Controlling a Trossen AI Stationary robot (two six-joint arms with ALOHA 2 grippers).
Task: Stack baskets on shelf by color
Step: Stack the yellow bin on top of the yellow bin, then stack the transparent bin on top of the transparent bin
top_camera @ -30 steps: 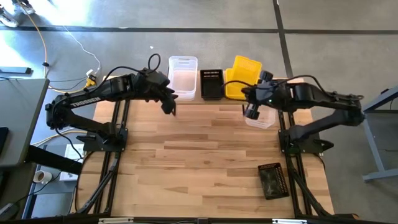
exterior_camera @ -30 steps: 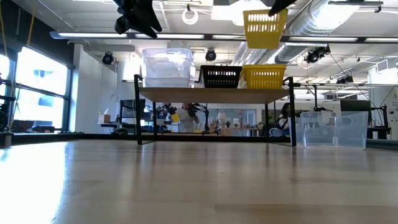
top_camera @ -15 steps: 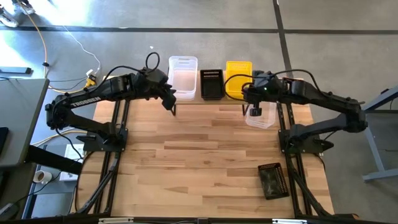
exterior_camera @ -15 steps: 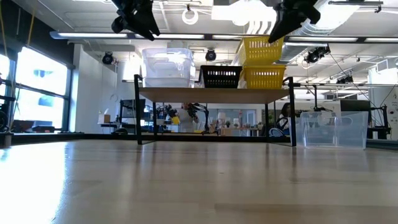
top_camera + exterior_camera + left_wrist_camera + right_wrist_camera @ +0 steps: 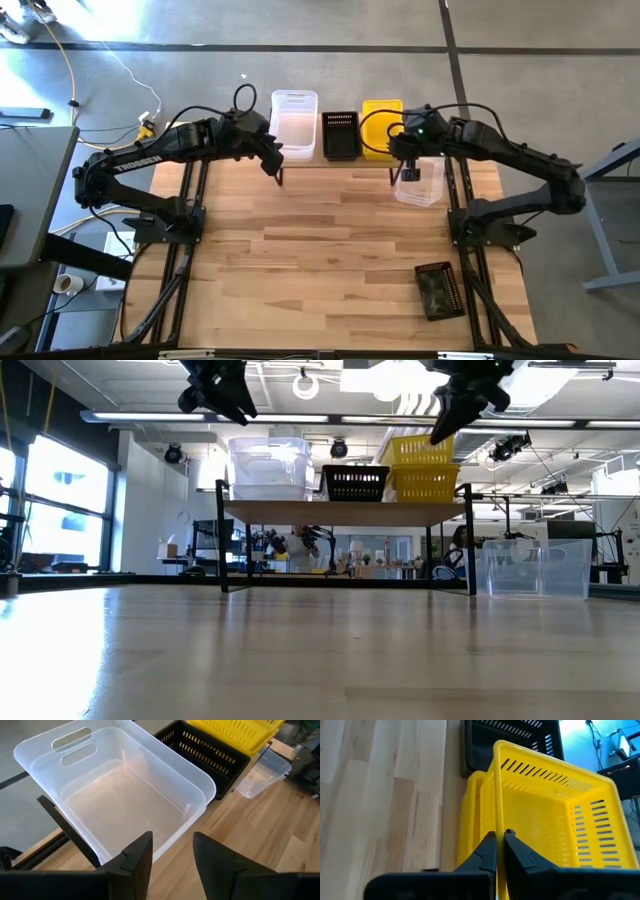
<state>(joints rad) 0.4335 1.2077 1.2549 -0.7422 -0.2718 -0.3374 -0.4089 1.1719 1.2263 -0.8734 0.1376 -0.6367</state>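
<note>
The shelf point(image 5: 340, 510) stands at the table's far edge. It bears nested clear baskets point(image 5: 294, 125) at the left, a black basket point(image 5: 340, 135) in the middle and a yellow basket point(image 5: 425, 485) at the right. My right gripper point(image 5: 496, 836) is shut on a second yellow basket point(image 5: 382, 120) that sits in the lower yellow one point(image 5: 472, 820). My left gripper point(image 5: 172, 855) is open and empty, above the near side of the clear baskets point(image 5: 125, 795). My right gripper pinches the rim of the upper yellow basket's near wall point(image 5: 495, 820), one finger inside the basket and one outside. The fingers slant down from the table's right and lie along the rim. The basket rests in the lower yellow basket, its rim higher and a little tilted.
A clear basket point(image 5: 418, 185) stands on the table just to the right of the shelf's right end, under my right arm; it also shows in the low view point(image 5: 535, 567). A black basket point(image 5: 437, 290) lies near the table's near right corner.
My right gripper has carried the yellow basket toward the far edge and down. The basket hung tilted and clear above the shelf; now it sits in the yellow basket on the shelf.
</note>
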